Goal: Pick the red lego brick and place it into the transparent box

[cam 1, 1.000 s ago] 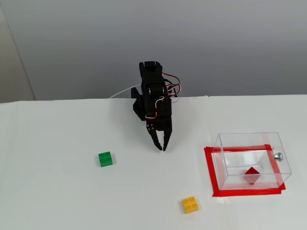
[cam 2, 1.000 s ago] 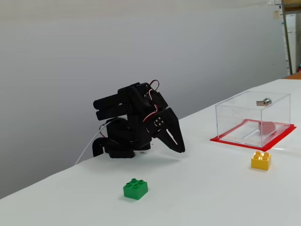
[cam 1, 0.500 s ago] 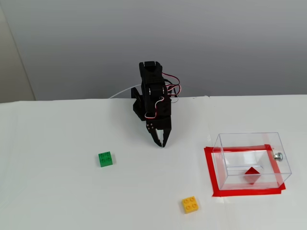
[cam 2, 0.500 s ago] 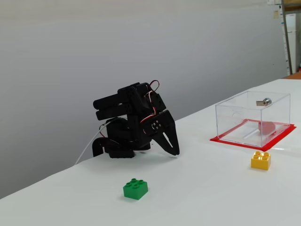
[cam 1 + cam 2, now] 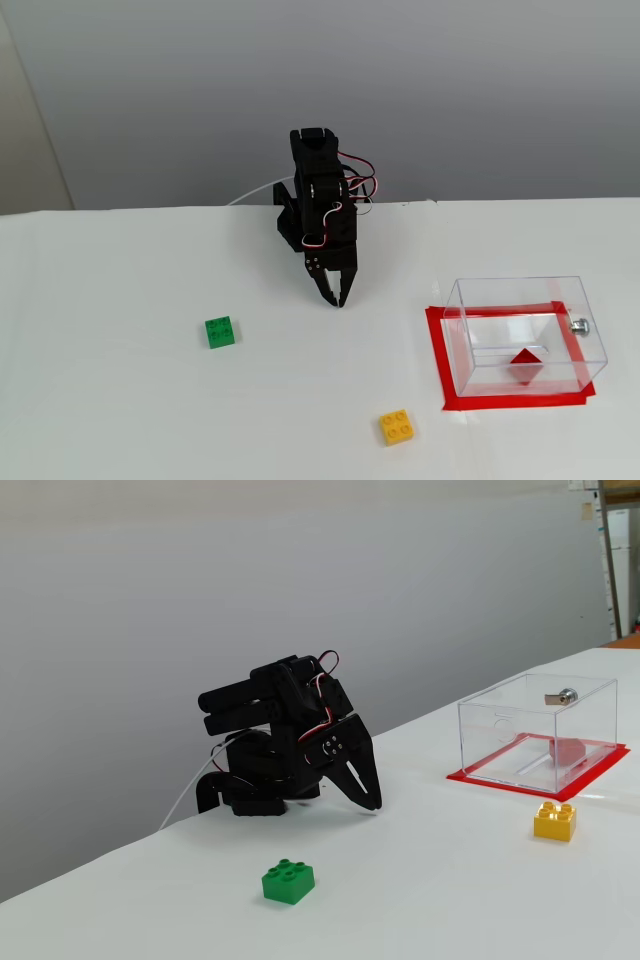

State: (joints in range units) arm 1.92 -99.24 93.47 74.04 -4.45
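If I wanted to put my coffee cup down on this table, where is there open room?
The widest bare stretch of the table in a fixed view lies left of the green brick. Another lies between the end effector and the yellow brick. It is crowded on the right, where the transparent box with the red lego brick inside sits on a red tape frame.

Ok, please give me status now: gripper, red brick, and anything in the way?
Black two-finger gripper shut, empty, folded down near the table. Small red lego brick inside the clear plastic box. Green brick and yellow brick lie apart, blocking nothing.
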